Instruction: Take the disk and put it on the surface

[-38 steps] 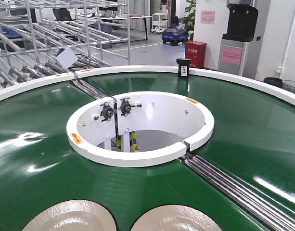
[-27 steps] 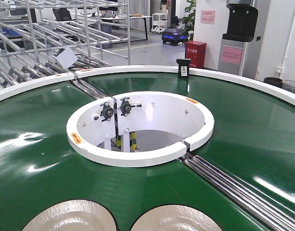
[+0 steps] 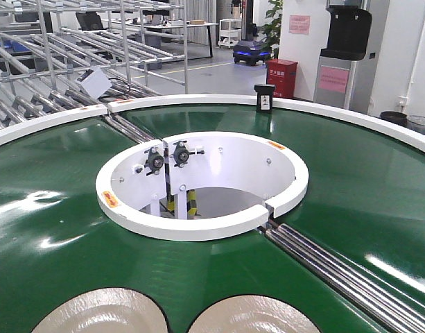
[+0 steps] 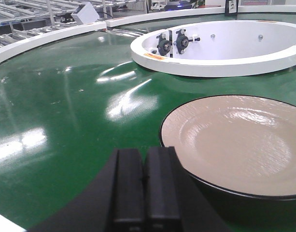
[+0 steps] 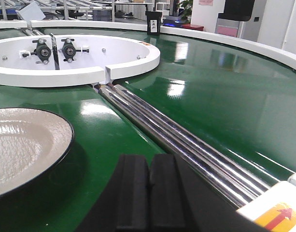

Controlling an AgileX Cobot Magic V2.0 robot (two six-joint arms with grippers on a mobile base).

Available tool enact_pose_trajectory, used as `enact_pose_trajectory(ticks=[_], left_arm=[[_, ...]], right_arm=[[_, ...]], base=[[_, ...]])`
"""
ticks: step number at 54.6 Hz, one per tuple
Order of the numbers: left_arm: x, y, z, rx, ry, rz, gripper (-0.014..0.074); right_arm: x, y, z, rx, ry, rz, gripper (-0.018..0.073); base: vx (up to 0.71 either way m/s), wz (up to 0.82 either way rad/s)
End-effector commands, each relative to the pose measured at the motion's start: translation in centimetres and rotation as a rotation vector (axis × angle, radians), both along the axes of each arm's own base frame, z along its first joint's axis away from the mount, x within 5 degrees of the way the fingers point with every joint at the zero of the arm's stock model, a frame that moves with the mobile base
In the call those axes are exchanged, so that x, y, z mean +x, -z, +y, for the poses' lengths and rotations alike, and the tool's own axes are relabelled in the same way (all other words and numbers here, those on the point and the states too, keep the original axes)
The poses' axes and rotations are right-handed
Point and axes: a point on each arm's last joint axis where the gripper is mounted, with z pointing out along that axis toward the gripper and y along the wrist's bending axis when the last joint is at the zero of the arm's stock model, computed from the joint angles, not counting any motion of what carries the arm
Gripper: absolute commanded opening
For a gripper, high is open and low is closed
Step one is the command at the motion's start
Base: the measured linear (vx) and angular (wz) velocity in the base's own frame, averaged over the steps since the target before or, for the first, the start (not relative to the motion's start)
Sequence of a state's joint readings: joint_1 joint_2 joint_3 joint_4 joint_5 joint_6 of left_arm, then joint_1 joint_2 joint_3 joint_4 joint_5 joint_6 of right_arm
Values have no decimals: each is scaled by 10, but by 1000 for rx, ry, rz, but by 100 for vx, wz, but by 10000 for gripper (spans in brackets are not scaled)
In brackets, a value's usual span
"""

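Note:
Two beige disks with black rims lie on the green belt (image 3: 53, 201) at the bottom of the front view, one on the left (image 3: 101, 312) and one on the right (image 3: 254, 316). In the left wrist view my left gripper (image 4: 145, 157) is shut and empty, with a disk (image 4: 234, 140) just to its right. My right gripper (image 5: 148, 164) is also shut and empty in the right wrist view, and a disk (image 5: 22, 145) lies to its left. Neither gripper touches a disk. The belt's dark glossy top is in plain view.
A white inner ring (image 3: 198, 229) with black bearings surrounds the belt's central opening. Steel rollers (image 3: 337, 270) cross the belt on the right, close beside my right gripper (image 5: 176, 140). A black box (image 3: 264, 98) stands on the far white rim. Metal racks fill the back left.

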State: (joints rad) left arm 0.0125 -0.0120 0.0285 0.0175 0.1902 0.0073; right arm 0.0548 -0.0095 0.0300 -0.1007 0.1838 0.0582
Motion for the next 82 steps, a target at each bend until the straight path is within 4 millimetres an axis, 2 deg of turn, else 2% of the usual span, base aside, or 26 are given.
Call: enact_pose_trajectory(ticks=[1,8,11,16,19,25,28,31,34,37,41,43,47,51,59,65,73,78,82], left_arm=[[0,-3,-1,5,9,-104,1],[0,-15,-1,5,11,-222,1],[-2,-26,-1,-6,12,-318,1],[-7,-46,0,-130,19,-467,1],[-12,-64,0,-152,23,-559,1],[-27,-112,0,-126,28,-627,1],[-35,-141,0,-75,21,-636,1],[-33,-171,-1,0,8,-617,1],[-26,-202,-1,65,-5,-617,1],[-12,-226,-1,86,-8,-606,1],[19,-253,0,58,-3,-559,1],[36,-260,0,31,2,-523,1],[69,-263,0,-29,9,-434,1],[98,-258,0,-68,11,-351,1],[135,-236,0,-79,9,-197,3],[146,-225,0,-79,10,-126,18],[148,-223,0,-76,10,-112,91],[148,-223,0,-75,9,-115,177],[148,-223,0,-75,10,-114,296]], right_arm=[[-1,-13,1,-5,-13,-134,-9],[-2,-25,2,1,-26,-262,-9],[-3,-32,3,19,-34,-345,-9],[-8,-49,3,49,-40,-470,-9],[-11,-63,3,50,-40,-507,-9],[-22,-107,2,50,-34,-550,-9],[-25,-140,1,36,-28,-553,-9],[-23,-169,1,9,-21,-549,-9],[-17,-197,1,-26,-15,-552,-9],[-1,-219,2,-39,-13,-533,-9],[27,-237,4,-42,-15,-484,-9],[42,-242,4,-43,-16,-453,-9],[72,-246,6,-46,-19,-399,-9],[98,-245,8,-39,-22,-344,-9],[133,-229,10,-41,-26,-251,-9],[146,-220,10,-43,-27,-203,-2],[146,-218,10,-37,-24,-178,55],[145,-216,10,-37,-23,-159,133],[145,-214,10,-36,-21,-131,235]], base=[[0,0],[0,0],[0,0],[0,0],[0,0],[0,0],[0,0],[0,-1],[0,0],[0,0],[0,0],[0,0],[0,0],[0,0],[0,0],[0,0],[0,0],[0,0],[0,0]])
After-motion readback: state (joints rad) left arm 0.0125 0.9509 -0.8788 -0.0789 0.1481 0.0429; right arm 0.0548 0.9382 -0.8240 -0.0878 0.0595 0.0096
